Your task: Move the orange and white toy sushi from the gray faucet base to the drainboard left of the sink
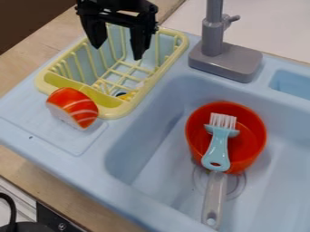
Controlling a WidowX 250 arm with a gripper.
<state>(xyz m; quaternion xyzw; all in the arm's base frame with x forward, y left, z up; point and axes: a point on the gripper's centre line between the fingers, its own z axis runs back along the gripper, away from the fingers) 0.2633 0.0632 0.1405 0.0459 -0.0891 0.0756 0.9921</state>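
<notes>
The black gripper (pixel 117 50) hangs at the upper left over the yellow dish rack (pixel 132 101), its two fingers spread apart with nothing between them. An orange-and-white sushi-like piece (pixel 75 107) lies on the blue drainboard against the rack's near left corner. In the sink basin stands a red-orange bowl (pixel 249 131), with a light blue brush (pixel 218 147) with white bristles resting across it. A grey translucent handle (pixel 214 199) extends below the brush toward the bottom of the view. A small yellow and dark blue item (pixel 126 95) lies inside the rack.
The grey faucet (pixel 225 60) stands behind the basin, to the right of the rack and gripper. The blue sink rim (pixel 115 195) runs along the wooden counter (pixel 66 195). A dark cable and black parts show at the lower left corner.
</notes>
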